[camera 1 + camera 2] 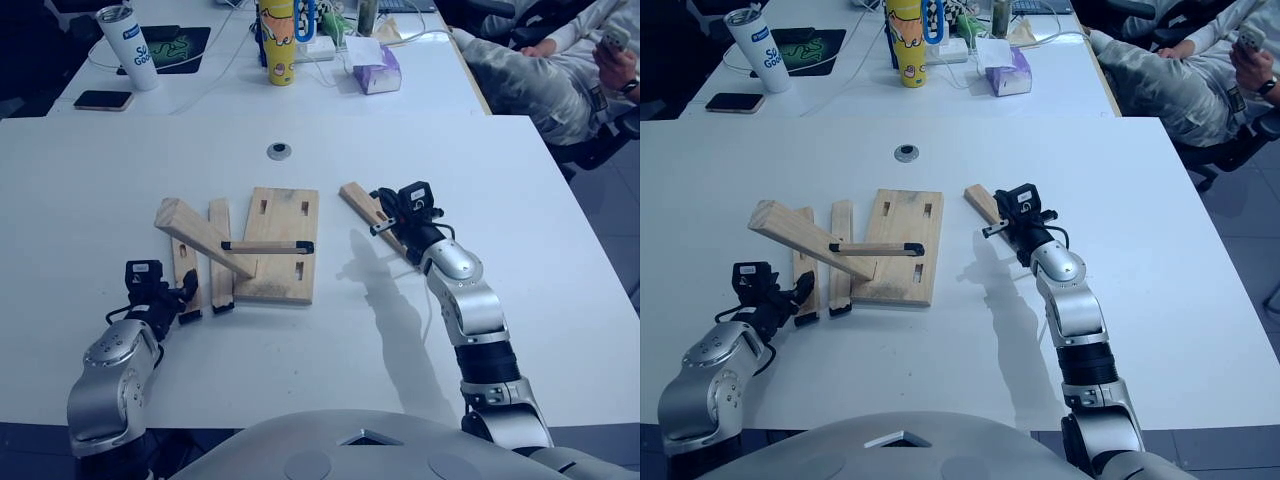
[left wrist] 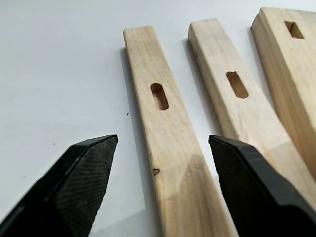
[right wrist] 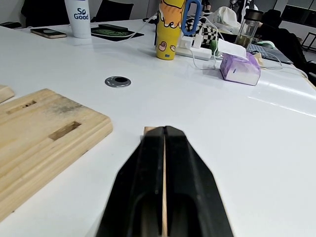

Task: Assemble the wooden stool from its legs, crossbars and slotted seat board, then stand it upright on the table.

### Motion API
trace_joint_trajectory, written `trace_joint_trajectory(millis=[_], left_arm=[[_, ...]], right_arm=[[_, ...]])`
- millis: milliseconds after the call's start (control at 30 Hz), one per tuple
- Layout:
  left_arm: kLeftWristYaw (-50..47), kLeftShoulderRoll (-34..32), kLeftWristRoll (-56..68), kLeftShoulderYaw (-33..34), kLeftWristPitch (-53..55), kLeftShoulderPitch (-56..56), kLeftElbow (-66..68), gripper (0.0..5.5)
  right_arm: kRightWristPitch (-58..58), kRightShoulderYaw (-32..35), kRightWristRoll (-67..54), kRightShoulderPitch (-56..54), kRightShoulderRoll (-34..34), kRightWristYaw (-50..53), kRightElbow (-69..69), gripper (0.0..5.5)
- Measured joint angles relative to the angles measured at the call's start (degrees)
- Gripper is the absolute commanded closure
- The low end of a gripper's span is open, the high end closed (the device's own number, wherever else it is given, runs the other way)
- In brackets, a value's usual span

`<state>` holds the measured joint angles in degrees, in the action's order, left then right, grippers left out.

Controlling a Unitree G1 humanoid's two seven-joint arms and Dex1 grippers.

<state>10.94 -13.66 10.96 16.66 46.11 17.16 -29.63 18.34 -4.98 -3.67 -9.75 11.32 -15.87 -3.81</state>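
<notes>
The slotted seat board (image 1: pixel 282 240) lies flat mid-table, and a thin crossbar (image 1: pixel 268 246) with dark ends sticks out above it from a thick leg. This thick leg (image 1: pixel 200 235) stands upright in the board's near left corner, with two slotted legs (image 1: pixel 220 255) lying side by side to the board's left. My left gripper (image 1: pixel 185 295) is open at the near end of the outer leg (image 2: pixel 168 138), with one finger on each side and neither touching it. Another leg (image 1: pixel 360 202) lies alone to the right of the board. My right gripper (image 1: pixel 385 215) is shut just above this leg, whose end (image 3: pixel 149 130) peeks out past the fingertips.
A metal grommet (image 1: pixel 279 152) sits in the table behind the board. On the far desk stand a white tumbler (image 1: pixel 128 45), a phone (image 1: pixel 103 99), a yellow cup (image 1: pixel 278 40) and a purple tissue pack (image 1: pixel 377 72). Bare tabletop spreads to the front and right.
</notes>
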Motion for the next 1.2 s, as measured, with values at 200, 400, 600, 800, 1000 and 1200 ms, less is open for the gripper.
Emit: trace_joint_trajectory(millis=[200,400,600,800,1000,1200], left_arm=[[-1.18,0.65,-0.44,-2.3,0.81,0.46,1.92,2.07],[-1.77,-0.23,-1.93,-4.69,0.61,0.24,2.86,2.07],[-1.66,-2.01,-2.49,-5.22,-1.32,-0.3,4.68,3.08],[-1.67,-2.91,-2.74,-4.72,-4.46,-1.95,8.43,3.44],[-2.79,-3.11,-4.5,-4.09,-11.93,-4.52,12.3,3.44],[-3.54,-5.93,-5.7,-1.18,-25.32,-14.29,11.59,3.44]], right_arm=[[0.0,0.0,0.02,-0.34,-0.02,-0.01,0.12,5.5],[-0.01,-0.01,0.05,-0.59,-0.52,0.01,0.6,5.5],[-0.16,0.01,0.37,-0.68,-0.92,0.11,1.13,5.5],[-1.35,0.02,0.5,-1.27,-1.32,0.4,2.07,5.5],[-2.04,0.41,0.38,-3.31,-1.36,0.39,3.53,5.5],[-1.11,3.98,-2.56,-10.55,-1.0,-0.36,4.13,5.5]])
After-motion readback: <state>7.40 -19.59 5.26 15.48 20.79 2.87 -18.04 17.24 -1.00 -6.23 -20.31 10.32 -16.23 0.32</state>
